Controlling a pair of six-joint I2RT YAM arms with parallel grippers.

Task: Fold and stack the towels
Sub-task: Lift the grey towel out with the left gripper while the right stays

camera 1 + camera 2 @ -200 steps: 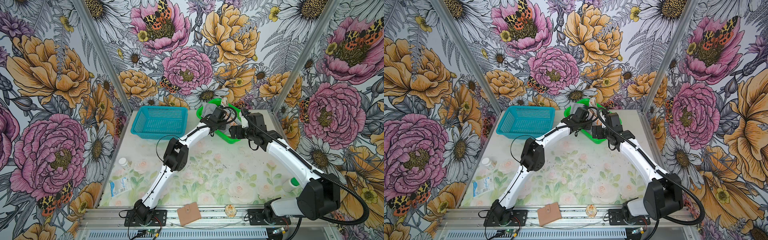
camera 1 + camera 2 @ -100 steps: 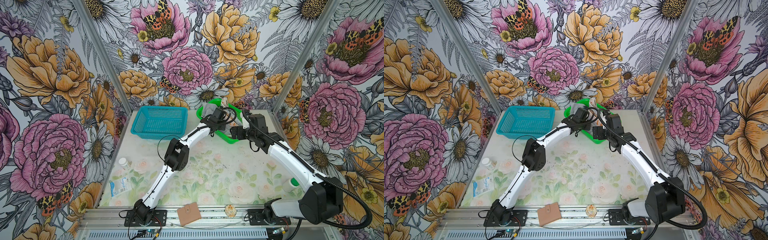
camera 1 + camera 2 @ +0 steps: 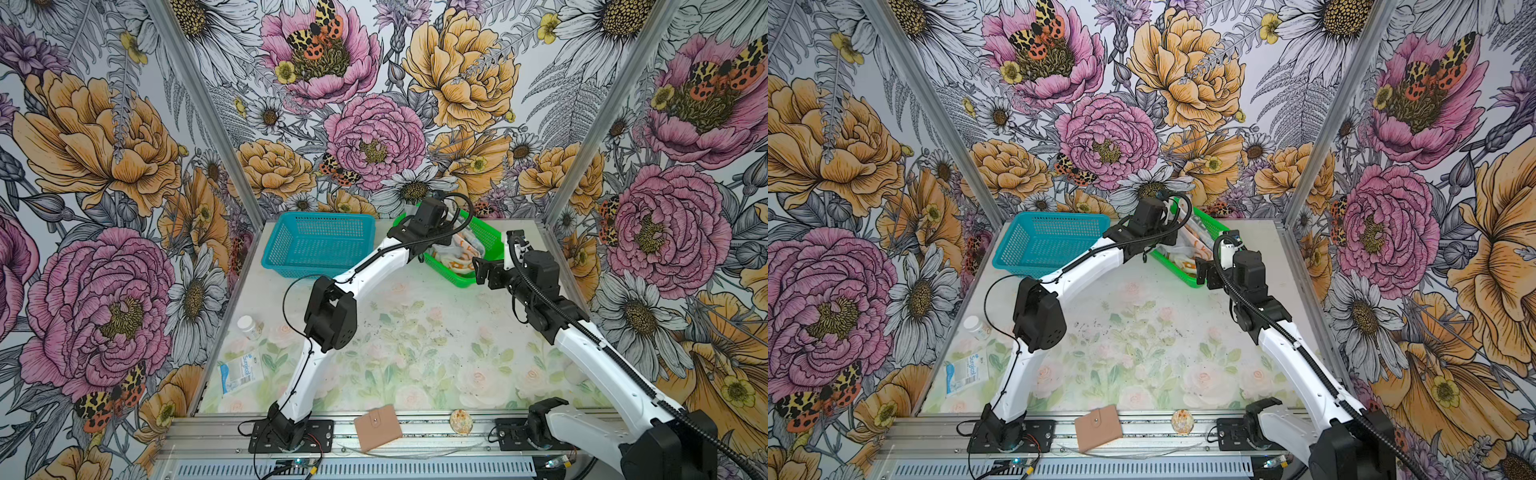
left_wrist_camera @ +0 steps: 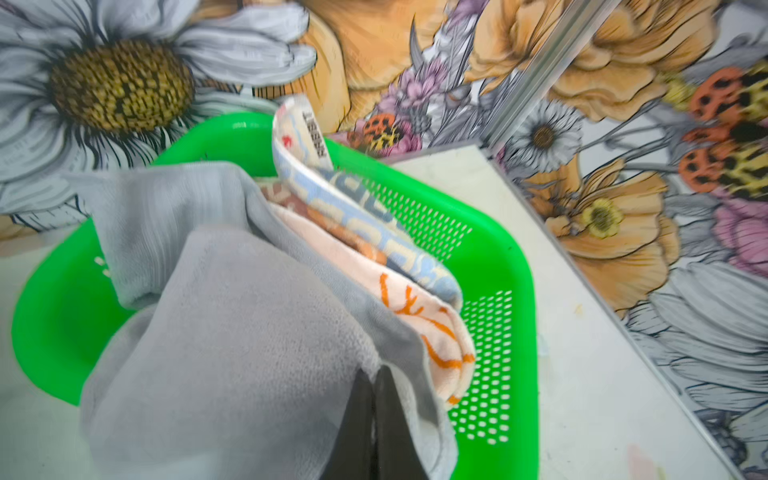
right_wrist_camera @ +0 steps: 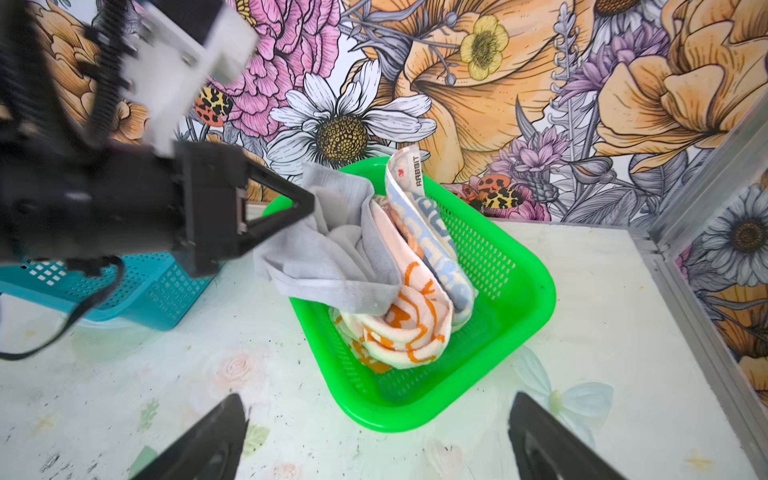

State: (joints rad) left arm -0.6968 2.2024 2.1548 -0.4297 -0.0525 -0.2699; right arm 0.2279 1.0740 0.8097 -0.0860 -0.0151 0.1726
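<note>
Barely begun: the grey towel (image 4: 232, 316), flowered towel (image 5: 415, 332) and lettered towel (image 5: 440, 249) all lie crumpled in the green basket (image 5: 536, 299), none folded or stacked. The left pincer (image 4: 372, 376) pinches the grey towel. The right pincer (image 5: 376, 401) gapes wide and empty beside the basket.

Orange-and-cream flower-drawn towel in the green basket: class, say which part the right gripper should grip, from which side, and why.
Probably the rounded fold of the orange-and-cream flower-drawn towel nearest the open right gripper, taken from above. That end lies uncovered, while the green plastic basket's walls block a level approach and the light grey towel, pinched by the left gripper, drapes its far part.
</note>
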